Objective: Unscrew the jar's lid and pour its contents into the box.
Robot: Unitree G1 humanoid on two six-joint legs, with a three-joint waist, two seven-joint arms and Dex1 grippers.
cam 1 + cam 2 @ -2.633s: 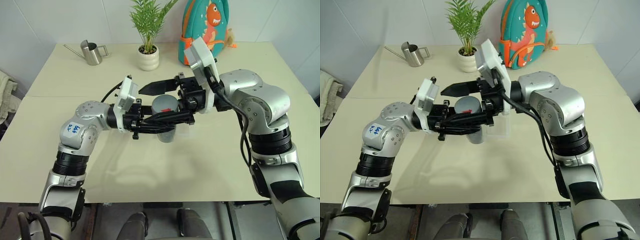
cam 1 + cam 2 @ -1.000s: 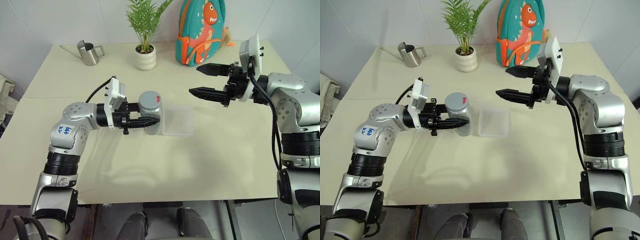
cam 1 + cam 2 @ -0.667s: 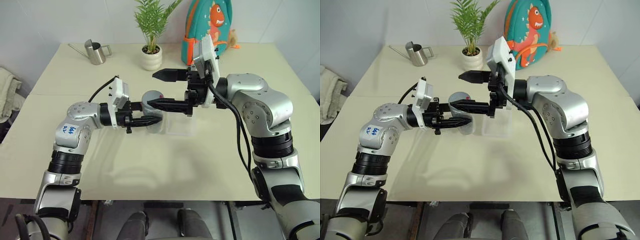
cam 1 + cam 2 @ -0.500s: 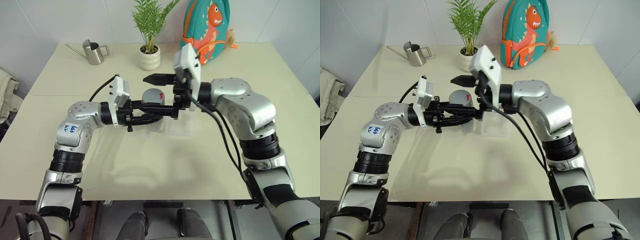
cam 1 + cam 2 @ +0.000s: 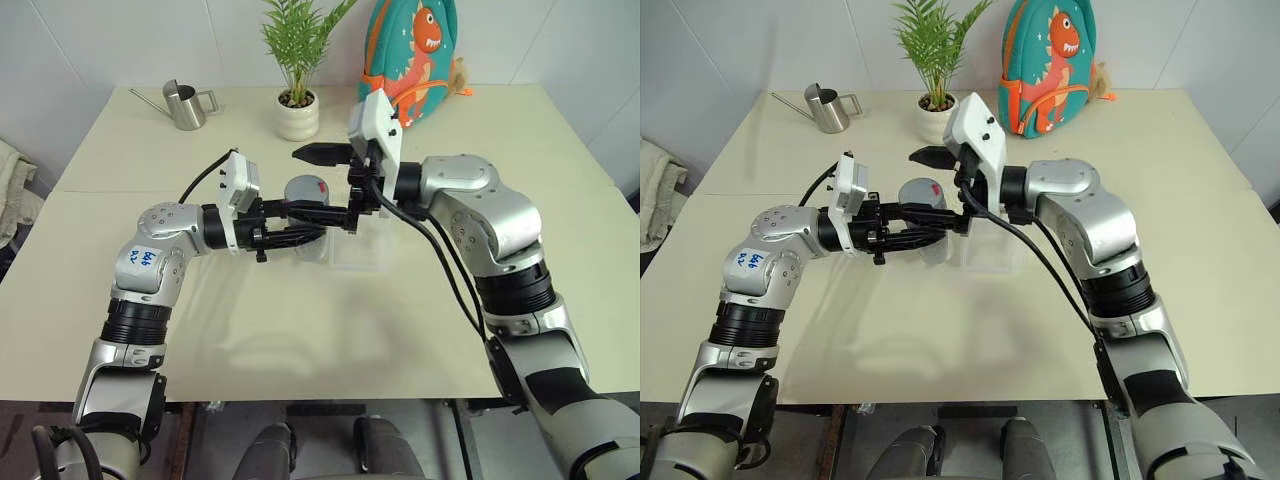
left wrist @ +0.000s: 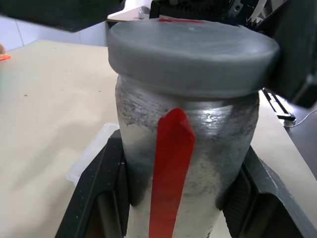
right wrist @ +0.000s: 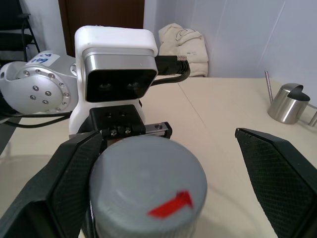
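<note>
Bracketing the lid (image 7: 148,188) with right gripper (image 5: 322,183) jaws wide | left gripper (image 5: 300,232) clamps jar (image 6: 185,163) | risk: off-centre closing tilts jar, spilling beside box (image 5: 362,252)

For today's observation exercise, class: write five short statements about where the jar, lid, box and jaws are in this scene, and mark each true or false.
1. The left gripper is shut on the jar. True.
2. The lid is off the jar. False: it sits on top.
3. The right gripper is clamped on the lid. False: its jaws stand open either side of it.
4. The box lies on the table beside the jar. True.
5. The watering can is in the box. False: it stands at the table's far side.
</note>
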